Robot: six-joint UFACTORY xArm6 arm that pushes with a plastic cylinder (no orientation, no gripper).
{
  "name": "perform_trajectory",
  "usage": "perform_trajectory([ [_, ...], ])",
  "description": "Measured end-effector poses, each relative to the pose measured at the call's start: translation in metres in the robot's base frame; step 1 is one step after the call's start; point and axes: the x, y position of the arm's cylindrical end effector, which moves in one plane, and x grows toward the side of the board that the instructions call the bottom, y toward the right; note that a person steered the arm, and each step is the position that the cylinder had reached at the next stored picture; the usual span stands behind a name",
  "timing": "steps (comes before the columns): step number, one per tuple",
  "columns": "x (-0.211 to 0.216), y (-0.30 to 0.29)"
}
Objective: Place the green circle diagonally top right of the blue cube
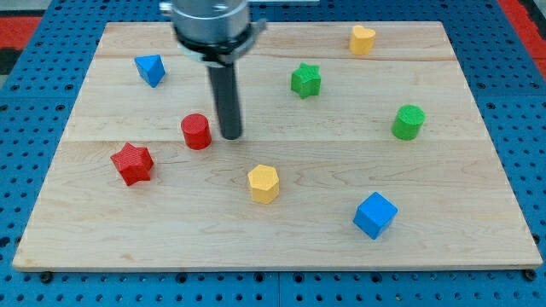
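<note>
In the camera view you have the tip (pixel 231 135) down on the bench (pixel 281 239), just to the view's right of the red cylinder (pixel 196 131) (close, though you cannot tell if they touch). This end effector is a bare rod, with nothing to open or hold. Your green circle (pixel 409 122) sits well off at the view's right, above the blue cube (pixel 375 215) and slightly right of it. The green star (pixel 305 80) lies toward the view's top, and the yellow hexagon (pixel 264 183) below the tip.

A straight dark rod (pixel 229 94) under a grey metal collar (pixel 212 26).
</note>
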Motion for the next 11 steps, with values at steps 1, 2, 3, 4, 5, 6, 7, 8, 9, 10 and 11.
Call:
perform_trajectory([
  [1, -0.007, 0.072],
  [2, -0.018, 0.159],
  [3, -0.038, 0.213],
  [4, -0.042, 0.255],
  [5, -0.015, 0.247],
  [6, -0.011, 0.249],
  [7, -0.029, 0.252],
  [8, -0.029, 0.286],
  [9, 0.011, 0.295],
  [10, 0.039, 0.25],
  [11, 0.074, 0.237],
])
